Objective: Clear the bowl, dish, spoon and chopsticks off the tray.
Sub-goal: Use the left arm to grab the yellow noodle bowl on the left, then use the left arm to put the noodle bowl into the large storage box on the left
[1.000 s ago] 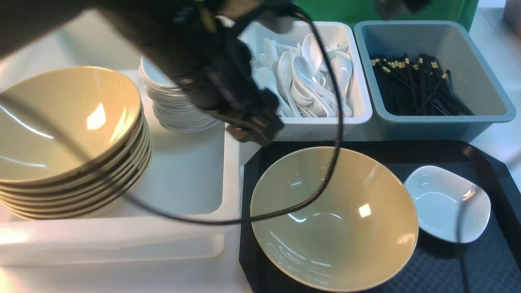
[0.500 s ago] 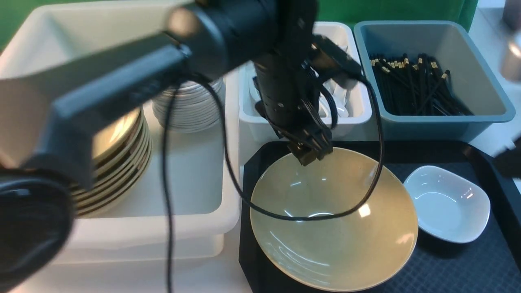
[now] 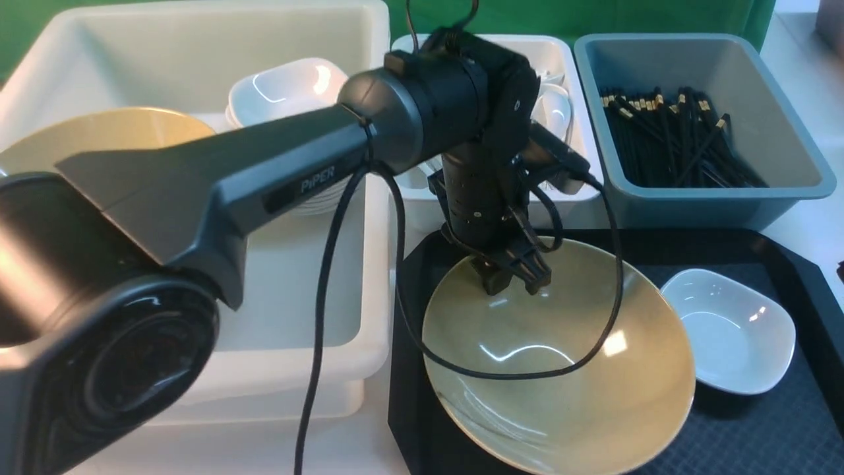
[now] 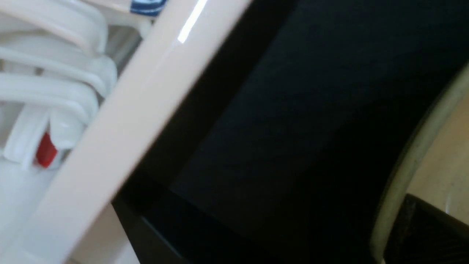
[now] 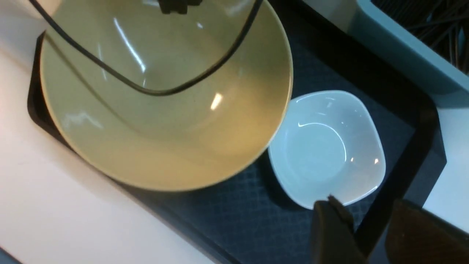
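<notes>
The olive-yellow bowl (image 3: 560, 396) (image 5: 165, 110) sits on the left half of the black tray (image 3: 725, 435) (image 5: 227, 220). My left gripper (image 3: 513, 280) is closing on the bowl's far rim. In the left wrist view one dark finger (image 4: 425, 231) lies inside the bowl's rim (image 4: 406, 176). The small white dish (image 3: 728, 330) (image 5: 326, 150) rests on the tray right of the bowl. My right gripper (image 5: 366, 216) hovers open over the tray's edge beside the dish, holding nothing. No spoon or chopsticks show on the tray.
A big white tub (image 3: 297, 310) on the left holds stacked olive bowls (image 3: 99, 132) and stacked white dishes (image 3: 283, 86). Behind the tray stand a white tub (image 3: 560, 53) of like spoons and a grey-blue tub (image 3: 778, 99) of black sticks. The left arm's cable (image 3: 593, 343) droops across the bowl.
My left arm swung down to the bowl's far rim and its jaws are closing on it. The bowl has shifted slightly right.
</notes>
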Motion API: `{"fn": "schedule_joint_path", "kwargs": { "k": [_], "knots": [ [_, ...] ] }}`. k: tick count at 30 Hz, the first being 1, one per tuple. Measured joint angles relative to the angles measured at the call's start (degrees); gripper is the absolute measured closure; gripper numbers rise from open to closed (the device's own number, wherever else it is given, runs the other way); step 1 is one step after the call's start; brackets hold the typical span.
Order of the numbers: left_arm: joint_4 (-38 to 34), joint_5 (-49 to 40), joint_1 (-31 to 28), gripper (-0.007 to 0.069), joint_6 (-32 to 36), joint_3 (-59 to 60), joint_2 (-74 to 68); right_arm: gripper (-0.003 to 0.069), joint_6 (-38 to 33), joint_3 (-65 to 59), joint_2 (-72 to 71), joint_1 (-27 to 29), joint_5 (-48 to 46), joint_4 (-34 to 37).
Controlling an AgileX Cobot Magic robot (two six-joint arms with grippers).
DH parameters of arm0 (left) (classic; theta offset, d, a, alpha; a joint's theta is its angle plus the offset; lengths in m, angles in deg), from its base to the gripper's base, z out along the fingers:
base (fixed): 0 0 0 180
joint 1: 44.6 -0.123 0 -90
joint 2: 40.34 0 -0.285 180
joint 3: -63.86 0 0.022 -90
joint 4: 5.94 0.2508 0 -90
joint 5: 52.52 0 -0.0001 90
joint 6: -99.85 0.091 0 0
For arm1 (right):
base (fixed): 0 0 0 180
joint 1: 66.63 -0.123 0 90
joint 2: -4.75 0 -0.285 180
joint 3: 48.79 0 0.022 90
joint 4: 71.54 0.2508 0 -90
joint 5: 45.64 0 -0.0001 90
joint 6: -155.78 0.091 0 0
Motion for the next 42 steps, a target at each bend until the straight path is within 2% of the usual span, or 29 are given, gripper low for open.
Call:
{"fn": "schedule_joint_path", "kwargs": {
  "k": [1, 3, 7, 8, 12, 14, 15, 16, 17, 19, 21, 23, 25, 28, 31, 37, 40, 42],
  "knots": [
    [0.00, 0.00, 0.00, 0.0517, -0.07, 0.00, 0.15, 0.0417, -0.24, 0.00, 0.00, 0.00, 0.07, 0.13],
    [-0.99, -1.89, 0.06, 0.0587, -0.20, -0.77, 3.43, 0.0428, -0.69, 0.00, 0.00, 0.00, 0.83, 0.14],
    [-0.48, -2.42, -0.41, 0.0614, -0.16, -1.14, 11.44, 0.0433, -0.73, 0.00, 0.00, 0.00, 2.50, 0.24],
    [-0.28, -2.66, -1.30, 0.0613, -0.25, -1.14, 14.00, 0.0434, -0.75, 0.00, 0.00, 0.00, 3.09, 0.49],
    [-7.63, -3.65, -8.35, 0.0619, -1.48, -0.37, 24.06, 0.0434, -1.67, 0.00, 0.00, 0.00, 7.37, 4.99],
    [-11.76, -3.65, -16.88, 0.0622, -2.02, 2.26, 31.15, 0.0434, -5.59, 0.00, 0.37, 0.00, 9.23, 11.05],
    [-12.02, -3.65, -16.88, 0.0622, -2.09, 2.56, 31.75, 0.0434, -5.59, 0.00, 0.36, 0.00, 9.32, 11.76],
    [-13.91, -3.78, -24.52, 0.0623, -2.69, 5.77, 36.93, 0.0434, -9.66, 0.00, 1.01, 0.00, 9.87, 17.65],
    [-14.31, -3.78, -25.43, 0.0623, -2.78, 6.17, 37.49, 0.0434, -10.67, 0.00, 1.21, 0.00, 9.96, 19.05],
    [-15.75, -3.66, -37.29, 0.0622, -3.07, 10.95, 43.16, 0.0434, -15.68, 0.00, 2.90, -0.69, 10.31, 25.30],
    [-16.98, -2.76, -47.71, 0.0622, -3.06, 15.47, 47.52, 0.0434, -17.53, 0.56, 4.50, -1.90, 10.36, 27.05],
    [-19.51, -2.02, -55.61, 0.0622, -3.06, 19.26, 49.58, 0.0434, -18.52, 1.26, 6.35, -3.63, 10.63, 27.57],
    [-23.83, -1.20, -64.97, 0.0622, -2.47, 23.10, 50.83, 0.0434, -19.06, 2.19, 7.86, -5.38, 10.80, 27.86],
    [-29.93, 0.53, -72.83, 0.0622, 0.46, 28.26, 50.77, 0.0434, -19.88, 3.23, 9.19, -7.16, 11.12, 28.08],
    [-33.11, 3.40, -75.74, 0.0622, 3.47, 33.32, 50.17, 0.0434, -20.23, 3.43, 9.98, -8.21, 11.65, 28.11],
    [-33.00, 10.04, -76.06, 0.0594, 6.28, 40.00, 48.56, 0.0434, -20.30, 3.47, 10.16, -8.47, 12.24, 28.11],
    [-30.86, 12.37, -76.18, 0.0529, 6.35, 41.80, 46.76, 0.0434, -20.30, 3.47, 10.16, -8.47, 12.29, 28.11],
    [-30.22, 12.38, -76.18, 0.0455, 6.35, 42.39, 45.61, 0.0434, -20.41, 3.47, 10.16, -8.47, 12.40, 28.11]
  ]
}}
